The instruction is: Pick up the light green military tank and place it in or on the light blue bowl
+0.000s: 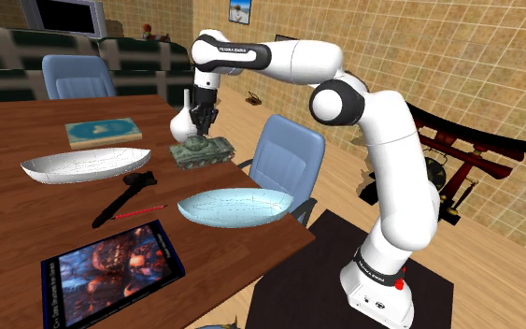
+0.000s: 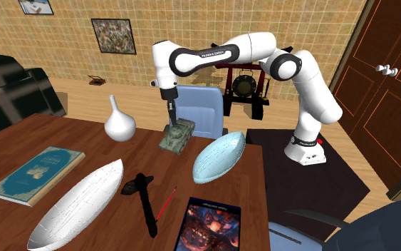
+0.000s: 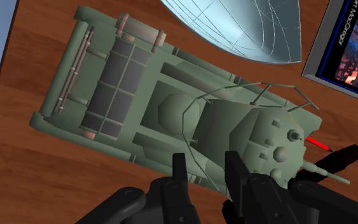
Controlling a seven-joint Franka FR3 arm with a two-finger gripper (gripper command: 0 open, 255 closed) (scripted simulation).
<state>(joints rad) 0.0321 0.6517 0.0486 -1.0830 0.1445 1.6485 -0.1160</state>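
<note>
The light green tank (image 1: 203,150) rests on the brown table (image 1: 27,126) near the edge that faces the blue chair. My gripper (image 1: 201,124) comes straight down onto its turret. In the wrist view the two black fingers (image 3: 179,173) stand apart, with a clear gap between them over a part of the tank (image 3: 165,108) at its turret side, so my gripper (image 3: 207,170) is not shut on it. The light blue bowl (image 1: 237,206) lies a short way from the tank, towards the shoulder view's lower right. From across the table, the gripper (image 2: 171,120) touches the tank (image 2: 177,137) beside the bowl (image 2: 219,157).
A white vase (image 1: 182,120) stands just behind the gripper. A long white bowl (image 1: 83,166), a book (image 1: 102,133), a black tool (image 1: 125,193), a red pen (image 1: 139,211) and a magazine (image 1: 111,269) lie on the table. A blue chair (image 1: 287,159) stands at the table's edge.
</note>
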